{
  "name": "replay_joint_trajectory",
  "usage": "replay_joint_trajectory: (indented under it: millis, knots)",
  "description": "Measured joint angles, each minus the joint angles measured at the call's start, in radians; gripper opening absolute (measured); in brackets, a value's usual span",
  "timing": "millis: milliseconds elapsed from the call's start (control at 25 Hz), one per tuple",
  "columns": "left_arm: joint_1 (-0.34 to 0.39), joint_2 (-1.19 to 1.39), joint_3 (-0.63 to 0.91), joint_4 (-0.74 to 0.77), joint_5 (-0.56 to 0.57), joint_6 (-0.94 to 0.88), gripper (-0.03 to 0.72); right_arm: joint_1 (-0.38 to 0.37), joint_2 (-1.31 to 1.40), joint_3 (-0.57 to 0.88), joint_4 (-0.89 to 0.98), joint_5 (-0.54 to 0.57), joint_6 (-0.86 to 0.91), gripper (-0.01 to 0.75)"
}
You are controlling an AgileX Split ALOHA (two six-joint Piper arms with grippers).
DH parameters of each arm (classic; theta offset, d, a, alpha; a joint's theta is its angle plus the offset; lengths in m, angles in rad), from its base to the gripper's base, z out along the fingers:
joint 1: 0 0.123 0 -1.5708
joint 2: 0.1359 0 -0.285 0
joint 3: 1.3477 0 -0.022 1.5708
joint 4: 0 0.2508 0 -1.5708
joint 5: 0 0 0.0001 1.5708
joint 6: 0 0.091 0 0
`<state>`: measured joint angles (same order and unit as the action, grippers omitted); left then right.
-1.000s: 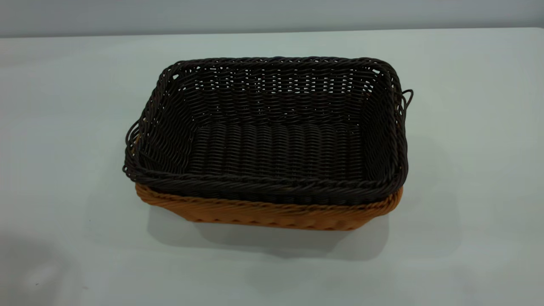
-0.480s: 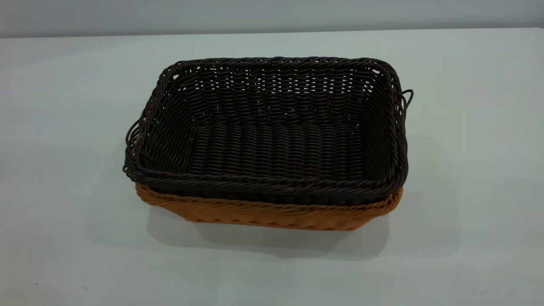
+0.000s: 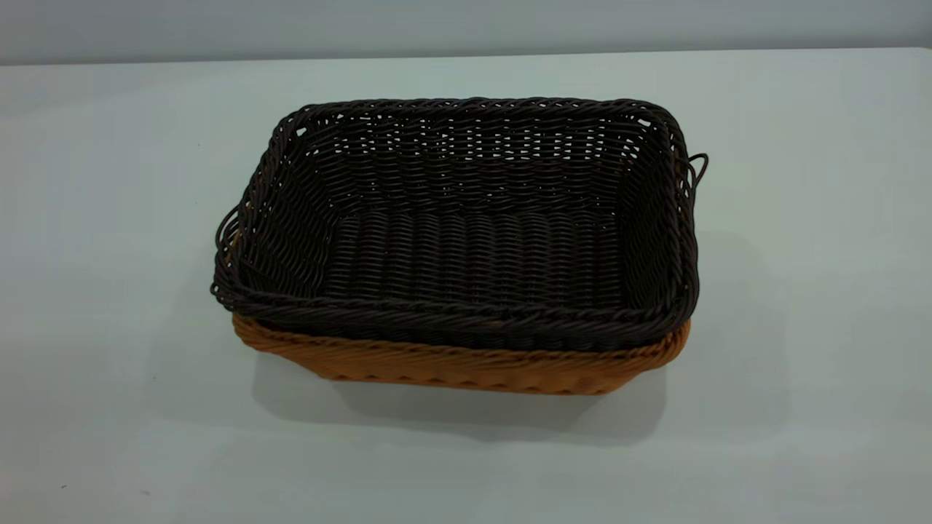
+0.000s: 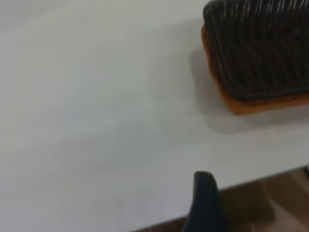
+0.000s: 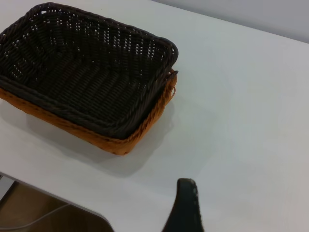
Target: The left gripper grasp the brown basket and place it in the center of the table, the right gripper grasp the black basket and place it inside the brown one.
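Black basket [image 3: 466, 225] is sitting snugly inside the brown basket [image 3: 459, 367], near the middle of the white table [image 3: 109, 182]. Both are looking woven and bumpy, with twisty rims. Only a strip of orange-tan is peeking out under the dark one.

I think the job is looking finished, so the good thing to do now is to keep both arms away and not bump the stack. The left pincer [image 4: 205, 203] is hanging by the table's edge, well apart from the baskets. The right pincer [image 5: 186, 208] is off to the side too. Each is showing just one dark tip, so I cannot tell if they are released or clenched.
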<state>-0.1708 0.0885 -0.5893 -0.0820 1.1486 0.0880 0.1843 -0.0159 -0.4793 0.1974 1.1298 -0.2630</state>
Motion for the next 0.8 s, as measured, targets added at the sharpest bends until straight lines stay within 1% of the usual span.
replay_joint_trajectory:
  millis: [120, 200, 280, 800]
  knots:
    - [0.000, -0.019, 0.081, 0.031, -0.024, -0.025, 0.489, 0.000, 0.000, 0.000, 0.000, -0.001, 0.000, 0.542]
    - [0.000, -0.021, 0.100, 0.054, -0.028, -0.059, 0.489, 0.000, 0.000, 0.000, 0.000, -0.001, 0.000, 0.542]
    - [0.000, -0.026, 0.100, 0.063, -0.034, -0.088, 0.489, 0.000, 0.000, 0.000, 0.000, -0.001, 0.000, 0.542]
    - [0.007, -0.027, 0.100, 0.069, -0.039, -0.088, 0.489, 0.000, 0.000, 0.000, 0.000, -0.002, 0.000, 0.542]
